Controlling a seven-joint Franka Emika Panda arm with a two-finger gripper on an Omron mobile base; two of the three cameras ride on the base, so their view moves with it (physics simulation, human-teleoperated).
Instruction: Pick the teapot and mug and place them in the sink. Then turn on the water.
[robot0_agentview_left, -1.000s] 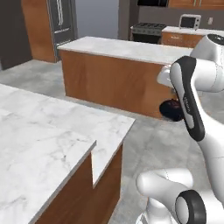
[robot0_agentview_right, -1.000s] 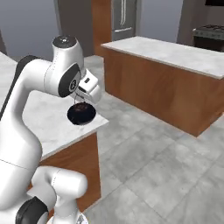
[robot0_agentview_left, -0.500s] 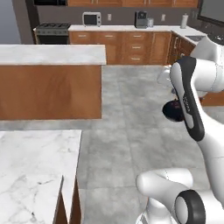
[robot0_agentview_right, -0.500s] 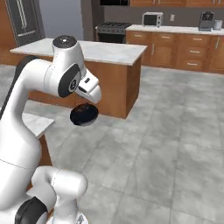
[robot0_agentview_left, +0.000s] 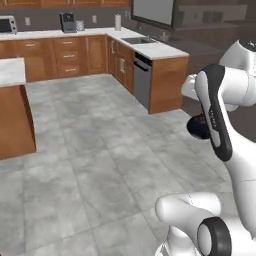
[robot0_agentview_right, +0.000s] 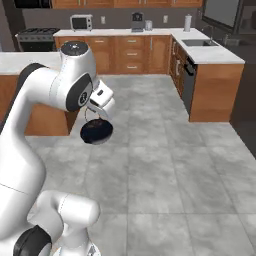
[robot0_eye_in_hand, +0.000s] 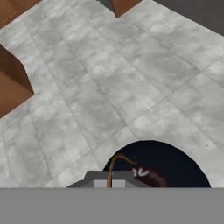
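Now arm bent high, teapot (robot0_agentview_right: 96, 131) hanging under closed fingers (robot0_agentview_right: 93, 113).

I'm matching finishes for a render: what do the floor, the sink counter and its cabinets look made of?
The floor looks like grey stone tile, matte, with mottled veining and dark grout lines. The sink counter reads as pale, smooth stone, possibly marble; too far off to be sure. The cabinets look like warm brown wood, with a satin finish and faint grain.
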